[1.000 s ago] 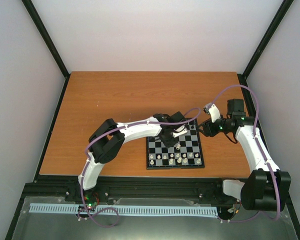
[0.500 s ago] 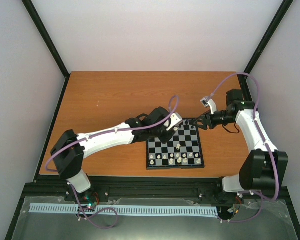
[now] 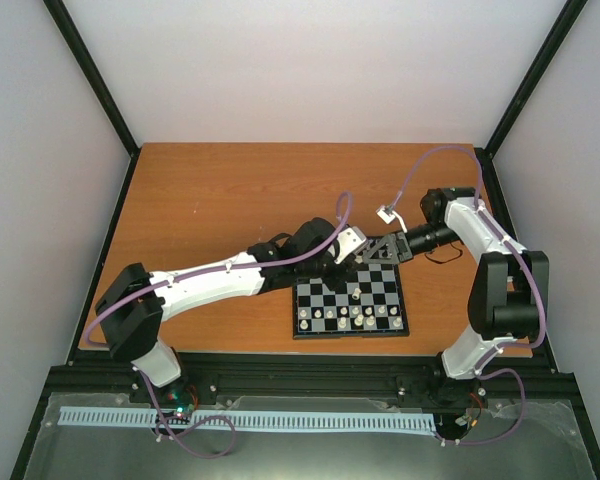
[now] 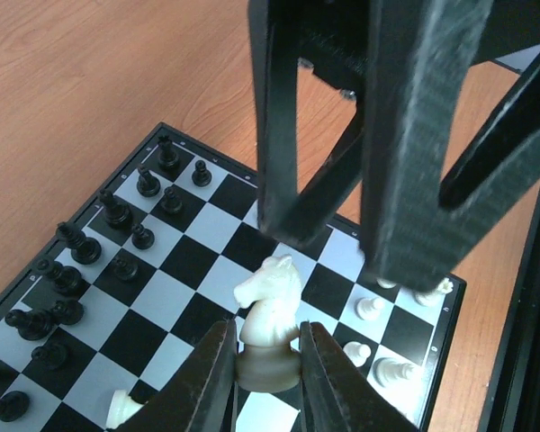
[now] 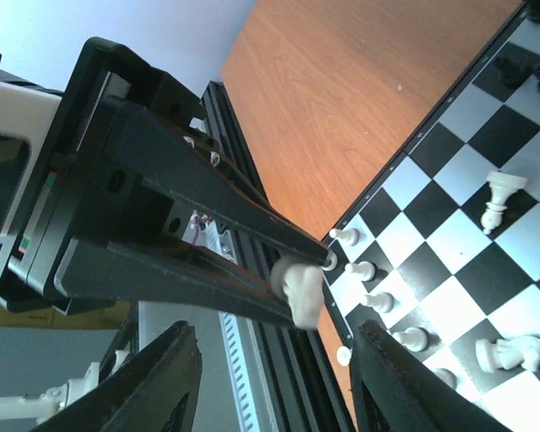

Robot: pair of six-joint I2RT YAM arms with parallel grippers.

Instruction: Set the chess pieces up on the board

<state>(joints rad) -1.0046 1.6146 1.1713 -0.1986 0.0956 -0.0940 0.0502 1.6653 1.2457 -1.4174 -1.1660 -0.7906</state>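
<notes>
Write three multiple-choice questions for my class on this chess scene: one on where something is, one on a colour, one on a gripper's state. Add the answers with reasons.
1. Where is the knight?
A. lying on the table
B. held over the board in the left gripper
C. standing on a corner square

2. What colour is that knight?
A. black
B. red
C. cream-white

3. How are the right gripper jaws set?
A. spread open, empty
B. shut on a rook
C. shut on the board's edge

Answers: 1 B, the left wrist view shows the jaws clamping its base above the squares. 2 C, it matches the pale pawns. 3 A, the right wrist view shows them wide apart, gripping nothing.
</notes>
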